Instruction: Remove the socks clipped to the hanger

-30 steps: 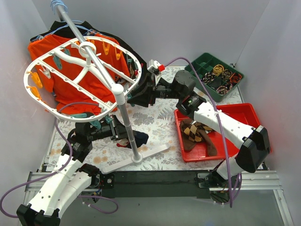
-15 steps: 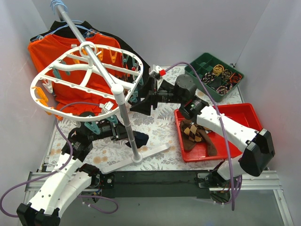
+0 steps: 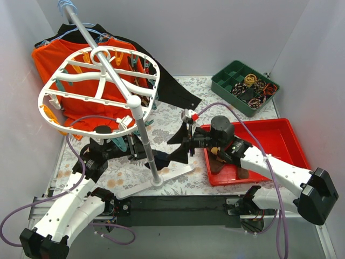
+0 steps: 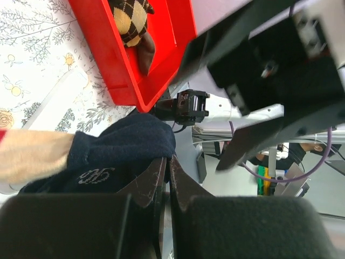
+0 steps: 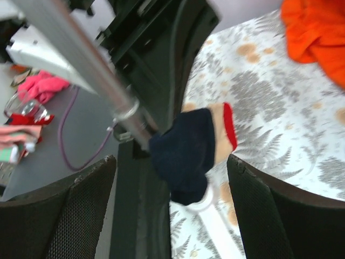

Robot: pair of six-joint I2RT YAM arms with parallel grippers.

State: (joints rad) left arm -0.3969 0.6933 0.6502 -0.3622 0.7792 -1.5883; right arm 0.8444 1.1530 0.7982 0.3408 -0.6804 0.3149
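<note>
Left gripper (image 4: 166,174) clamped on navy sock (image 4: 124,145); right gripper (image 5: 170,183) spread wide, facing it. Argyle sock (image 4: 129,19) in red tray (image 4: 118,70) beyond. I spot none clipped on hanger (image 3: 89,133).

navy sock (image 4: 125,152) beside closed pincer (image 4: 168,164), argyle sock (image 4: 129,16) in red tray (image 4: 115,70)

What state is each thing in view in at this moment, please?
left hand, shut on the navy sock
right hand, open wide, facing the navy sock
navy sock, off the clips, held above the table
hanger, upright on its pole, oval rack tilted
argyle socks, lying in the red tray
orange shirt, hanging behind the hanger
green box, open, compartments partly filled
</note>
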